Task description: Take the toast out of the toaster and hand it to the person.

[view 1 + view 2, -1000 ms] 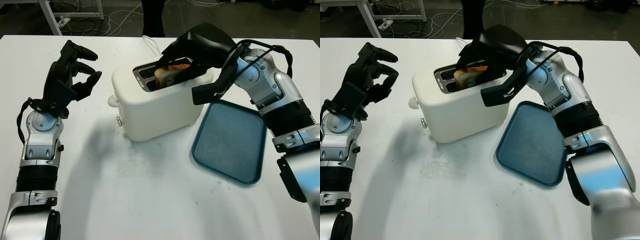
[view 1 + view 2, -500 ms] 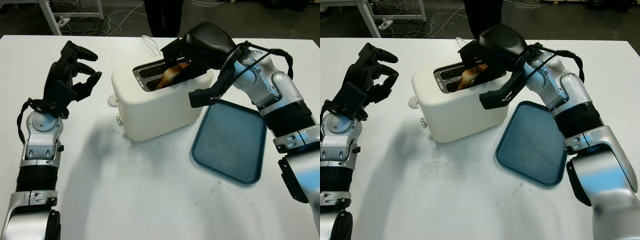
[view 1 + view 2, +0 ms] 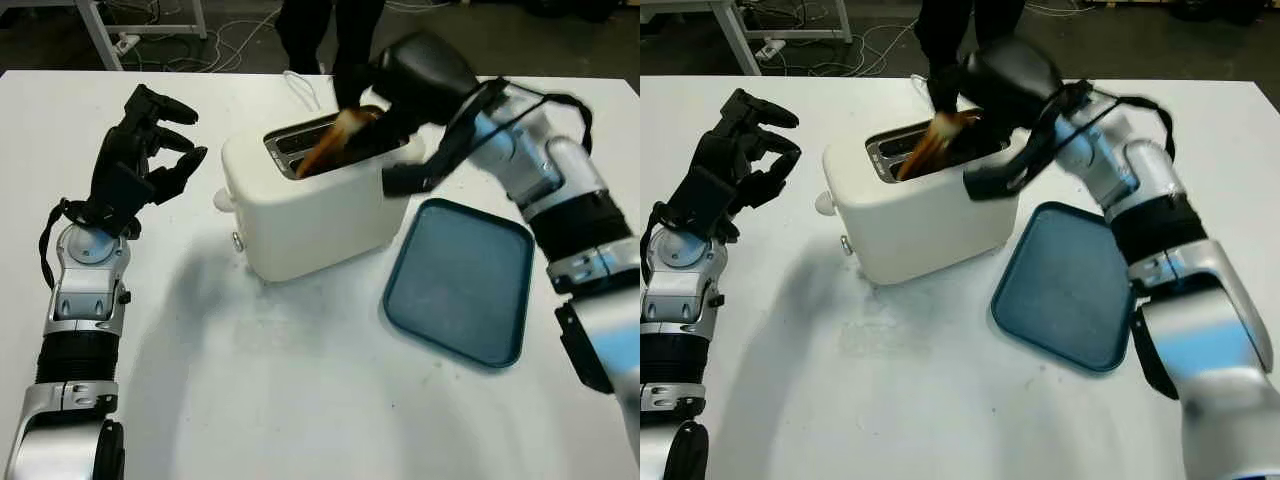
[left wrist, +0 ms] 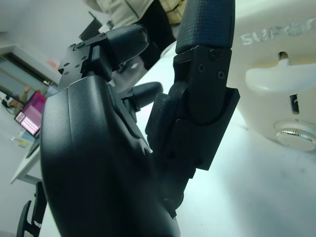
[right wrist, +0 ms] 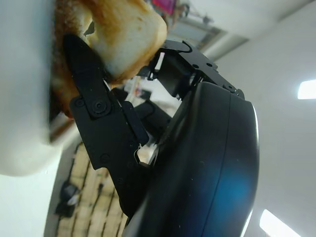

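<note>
A white toaster (image 3: pixel 310 205) stands at the table's middle back. My right hand (image 3: pixel 372 108) is over its slots, shut on a browned slice of toast (image 3: pixel 328 142) that leans out of the front slot, its lower end still inside. The toast (image 5: pixel 118 29) is pinched between the fingers (image 5: pixel 94 106) in the right wrist view. My left hand (image 3: pixel 140 150) is raised above the table to the left of the toaster, open. The toaster's lever and dial (image 4: pixel 291 106) appear beside the left hand's fingers (image 4: pixel 197 98). A person in dark trousers (image 3: pixel 330 30) stands behind the table.
A dark blue tray (image 3: pixel 462 280) lies flat to the right of the toaster. The toaster's white cord (image 3: pixel 300 82) runs off the table's back edge. A white table leg and cables (image 3: pixel 110 35) are on the floor at the far left.
My right hand has risen and drawn back, pulling the toast farther out of the slot and tilting it. The person has shifted slightly. My left hand has stayed put.
</note>
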{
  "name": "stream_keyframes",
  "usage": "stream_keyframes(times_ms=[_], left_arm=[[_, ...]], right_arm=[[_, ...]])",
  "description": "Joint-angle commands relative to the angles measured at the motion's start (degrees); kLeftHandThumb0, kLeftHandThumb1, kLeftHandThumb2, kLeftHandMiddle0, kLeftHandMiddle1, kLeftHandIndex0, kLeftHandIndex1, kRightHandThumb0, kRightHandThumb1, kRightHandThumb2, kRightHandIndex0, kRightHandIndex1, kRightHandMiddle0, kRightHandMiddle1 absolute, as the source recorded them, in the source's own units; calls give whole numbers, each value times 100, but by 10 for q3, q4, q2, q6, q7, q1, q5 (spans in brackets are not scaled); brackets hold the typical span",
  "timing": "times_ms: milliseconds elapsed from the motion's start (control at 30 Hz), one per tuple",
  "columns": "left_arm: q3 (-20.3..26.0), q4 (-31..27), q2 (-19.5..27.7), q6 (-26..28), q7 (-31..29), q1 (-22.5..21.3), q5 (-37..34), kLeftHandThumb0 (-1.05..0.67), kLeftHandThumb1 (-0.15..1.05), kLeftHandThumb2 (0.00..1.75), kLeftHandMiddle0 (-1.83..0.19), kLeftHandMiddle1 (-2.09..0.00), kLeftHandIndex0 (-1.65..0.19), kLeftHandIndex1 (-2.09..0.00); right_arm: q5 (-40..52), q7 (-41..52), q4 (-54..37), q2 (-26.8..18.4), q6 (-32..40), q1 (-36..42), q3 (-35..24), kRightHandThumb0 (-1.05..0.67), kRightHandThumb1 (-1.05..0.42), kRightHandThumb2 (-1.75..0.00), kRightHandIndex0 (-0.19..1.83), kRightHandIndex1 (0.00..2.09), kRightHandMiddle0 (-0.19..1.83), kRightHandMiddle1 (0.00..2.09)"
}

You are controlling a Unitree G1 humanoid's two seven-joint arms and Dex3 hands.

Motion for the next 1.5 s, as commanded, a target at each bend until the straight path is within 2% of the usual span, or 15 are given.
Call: stream_keyframes(times_ms=[0, 167, 300, 400, 600, 800, 933, 1067, 1333, 1467], left_arm=[[2, 5, 3, -6, -3, 0, -5, -105, 92, 24, 0, -168, 0, -159], [2, 6, 4, -8, -1, 0, -6, -105, 92, 23, 0, -168, 0, -160], [3, 7, 3, -8, -2, -1, -9, -105, 92, 22, 0, -169, 0, -161], [4, 7, 4, -7, -1, 0, -8, -105, 92, 22, 0, -168, 0, -160], [6, 5, 3, -4, -3, 1, -12, -105, 92, 21, 0, -168, 0, -160], [7, 5, 4, -7, -2, 2, -11, -105, 92, 21, 0, -168, 0, -160], [6, 4, 6, -7, -3, 4, -8, -105, 92, 22, 0, -168, 0, -160], [7, 3, 6, -9, -2, 5, -8, -105, 92, 22, 0, -168, 0, -160], [11, 4, 5, -12, -5, 7, -12, -105, 92, 20, 0, -167, 0, -160], [11, -2, 6, -5, -9, 11, -12, -105, 92, 21, 0, -168, 0, -161]], right_arm=[[52, 28, 16, 3, 27, -34, -33, -46, -92, -39, 108, 175, 85, 175], [100, 42, 49, -18, 68, -76, -74, -51, -92, -40, 110, 175, 88, 175], [143, 47, 85, -29, 76, -86, -107, -47, -92, -39, 113, 175, 91, 175], [152, 35, 99, -36, 103, -82, -121, -46, -92, -38, 103, 175, 76, 175], [184, 27, 159, -37, 133, -80, -149, -43, -92, -42, 102, 175, 77, 175], [250, 21, 217, -27, 194, -79, -199, -38, -92, -44, 98, 175, 68, 175], [263, 9, 248, -29, 178, -67, -210, -32, -92, -47, 95, 175, 62, 175], [278, -6, 272, -24, 172, -55, -225, -28, -92, -46, 96, 175, 66, 175], [320, -29, 294, -5, 193, -44, -263, -23, -92, -48, 90, 175, 57, 175], [313, -29, 292, 1, 168, -23, -251, -19, -92, -49, 86, 175, 51, 175]])
